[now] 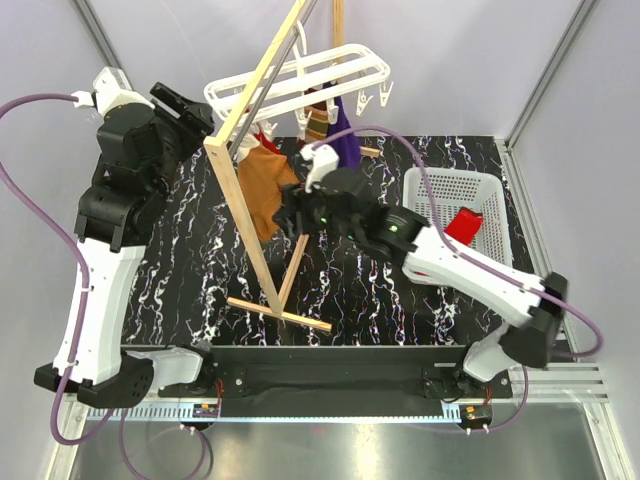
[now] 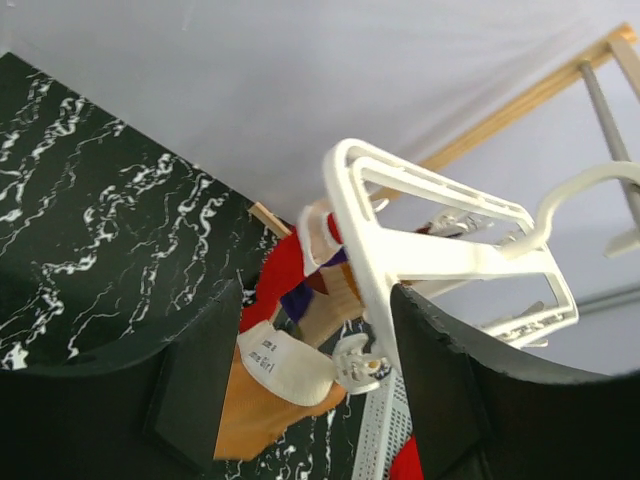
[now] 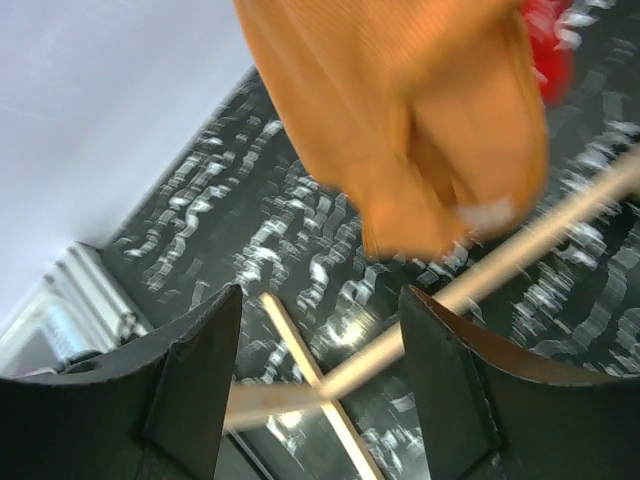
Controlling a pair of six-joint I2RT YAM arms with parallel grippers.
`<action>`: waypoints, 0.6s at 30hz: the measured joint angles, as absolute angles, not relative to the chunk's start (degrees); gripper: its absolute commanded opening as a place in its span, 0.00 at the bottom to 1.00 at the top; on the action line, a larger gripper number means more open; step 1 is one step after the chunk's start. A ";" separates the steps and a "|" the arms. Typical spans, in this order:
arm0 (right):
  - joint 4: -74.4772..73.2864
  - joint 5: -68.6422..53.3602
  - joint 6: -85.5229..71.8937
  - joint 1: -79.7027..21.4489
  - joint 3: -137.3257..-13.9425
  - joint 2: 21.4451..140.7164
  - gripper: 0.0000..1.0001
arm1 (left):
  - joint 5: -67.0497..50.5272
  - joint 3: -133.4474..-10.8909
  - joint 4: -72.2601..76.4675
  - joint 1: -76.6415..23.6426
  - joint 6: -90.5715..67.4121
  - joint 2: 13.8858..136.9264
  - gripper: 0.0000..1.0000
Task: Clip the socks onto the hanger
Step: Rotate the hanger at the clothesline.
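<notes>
Hanger: white plastic multi-bar hanger, hooked over the top of the tall wooden A-frame stand at the far middle of the black marbled worktop. Hung high, probably so that socks dangle free and the pegs can be reached from below.

Socks already up: orange-tan fabric sock on the left of the frame, striped sock and purple sock further right. All hanging toe down, clear of the worktop.

Sock left over: plain red sock, lying in the white perforated basket at the right, well apart from both arms. Judged the next one to fetch.

Left end effector: raised at the far left, fingers spread wide, nothing gripped. Left end of the hanger just beyond the tips, one bar close to the inner edge of a finger; touching or not, cannot tell. Likely posted there to steady the frame.

Right end effector: fingers wide apart and empty. Placed just right of the orange-tan sock, whose toe hangs beyond the tips, blurred; no contact visible.

Red sock relative to right end effector: off to the right, well apart, basket rim between.
</notes>
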State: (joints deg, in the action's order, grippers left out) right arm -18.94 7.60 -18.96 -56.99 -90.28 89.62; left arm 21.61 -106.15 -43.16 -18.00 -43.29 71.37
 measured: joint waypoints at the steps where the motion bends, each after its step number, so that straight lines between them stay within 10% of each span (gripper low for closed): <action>1: -20.38 8.95 -18.85 -56.99 -89.06 87.57 0.70 | 20.91 -106.30 -42.76 -18.00 -42.87 71.35 0.65; 11: -27.86 20.08 -18.83 -54.17 -85.14 77.45 0.61 | 15.53 -110.13 -40.75 -17.63 -39.55 71.40 0.52; 18: -28.99 19.42 -19.20 -51.88 -87.64 79.77 0.36 | 11.97 -115.11 -43.03 -17.58 -43.42 71.31 0.47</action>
